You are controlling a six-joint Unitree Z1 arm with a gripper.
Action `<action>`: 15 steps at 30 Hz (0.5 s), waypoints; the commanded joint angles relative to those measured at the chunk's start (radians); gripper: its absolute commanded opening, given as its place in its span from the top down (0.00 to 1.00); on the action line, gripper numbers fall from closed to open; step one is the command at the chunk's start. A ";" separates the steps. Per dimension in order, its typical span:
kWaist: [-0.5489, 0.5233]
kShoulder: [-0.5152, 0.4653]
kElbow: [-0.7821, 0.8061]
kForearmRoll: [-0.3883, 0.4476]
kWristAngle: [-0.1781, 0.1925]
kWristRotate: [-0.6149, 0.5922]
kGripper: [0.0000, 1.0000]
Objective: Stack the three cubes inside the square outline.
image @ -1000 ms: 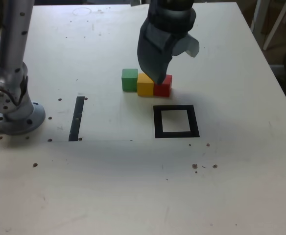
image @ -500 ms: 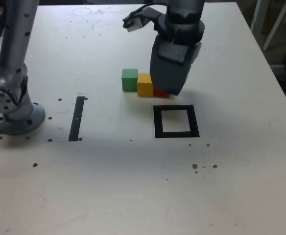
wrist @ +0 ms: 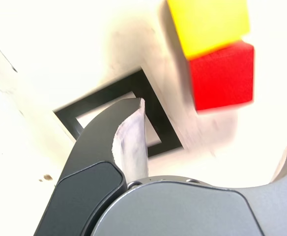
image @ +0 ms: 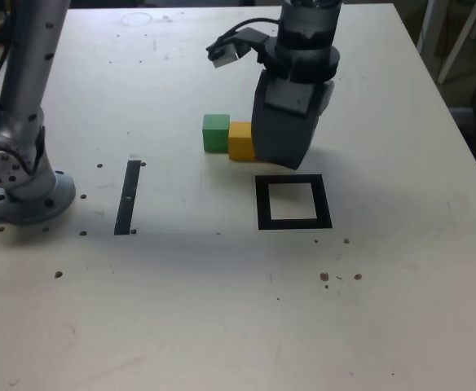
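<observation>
The green cube (image: 216,133) and the yellow cube (image: 241,141) sit side by side on the white table. The red cube (wrist: 222,74) touches the yellow cube (wrist: 207,23) in the wrist view; in the exterior view the gripper body hides it. My gripper (image: 280,156) hangs low over the red cube's place, open, its jaws spread wide with the red cube just ahead of the gap (wrist: 217,120) and not clamped. One dark finger (wrist: 129,132) shows in front of the square outline (wrist: 156,130). The square outline (image: 293,202) lies empty just in front of the gripper.
A straight black strip (image: 127,197) lies at the exterior view's left of the outline. The arm's grey base (image: 22,194) stands at the far left edge. Small dark specks (image: 325,277) dot the near table.
The gripper has turned and sunk lower over the red cube, which showed beside it before and is now covered in the exterior view. The cubes have not moved.
</observation>
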State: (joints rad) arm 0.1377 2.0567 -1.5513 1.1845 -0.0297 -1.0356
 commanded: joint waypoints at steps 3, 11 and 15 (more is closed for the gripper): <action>0.005 0.015 -0.002 -0.010 -0.007 0.009 0.01; 0.018 0.041 -0.018 -0.018 -0.012 0.025 0.01; 0.034 0.044 -0.009 -0.017 -0.013 0.036 0.02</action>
State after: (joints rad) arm 0.1645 2.0935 -1.5651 1.1678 -0.0410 -1.0048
